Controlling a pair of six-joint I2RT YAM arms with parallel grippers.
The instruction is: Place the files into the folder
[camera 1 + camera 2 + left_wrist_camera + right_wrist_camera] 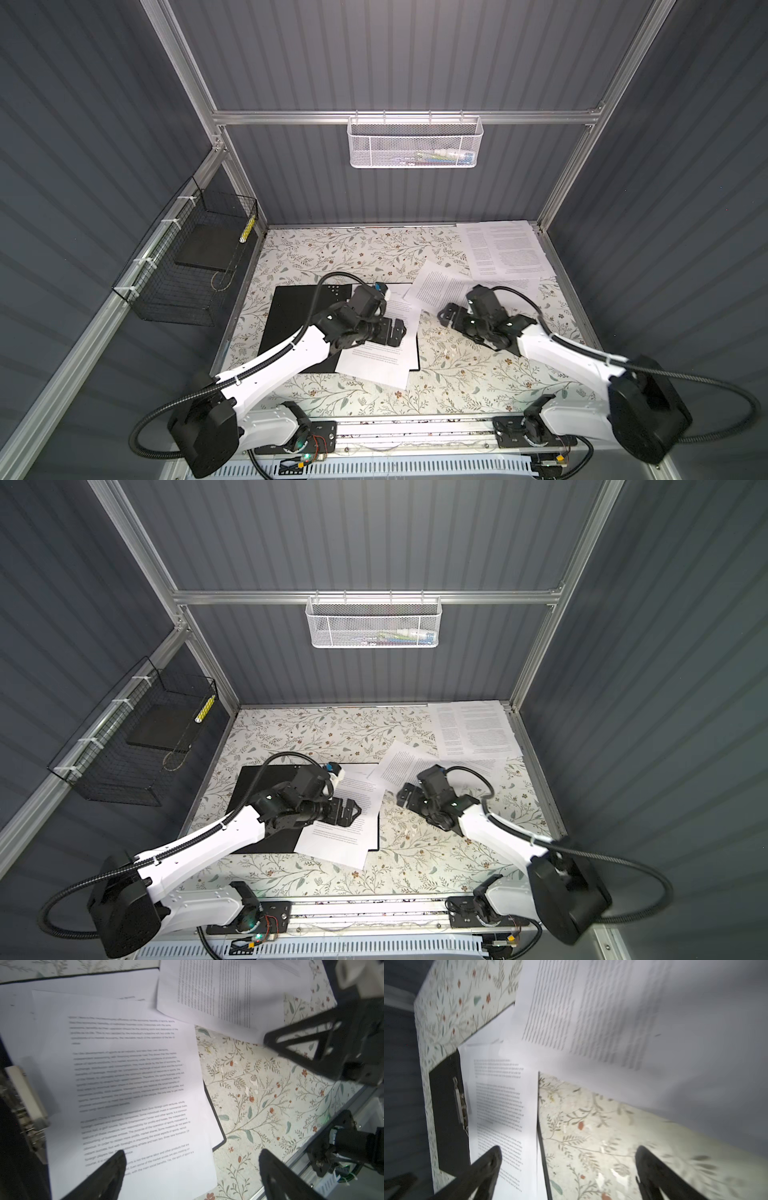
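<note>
1. The folder (291, 320) is lying open and flat, left of middle on the flowery worktop (332, 257). Its black inside faces up, and the metal clip (459, 1103) sits just beside the paper.
2. A couple of printed sheets (382, 361) sit crooked on its right half, and one near corner hangs off the folder's edge onto the worktop.
3. One loose sheet (436, 282) lies just right of the folder, with a corner lapping over the ones on it.
4. The pile of files (503, 249) is off in the far right corner, well apart from the folder.
5. The left end effector (191, 1154) is over the sheets on the folder, jaws spread wide, nothing in them.
6. The right end effector (568, 1149) is over bare worktop by the folder's right edge, also wide and empty.
</note>
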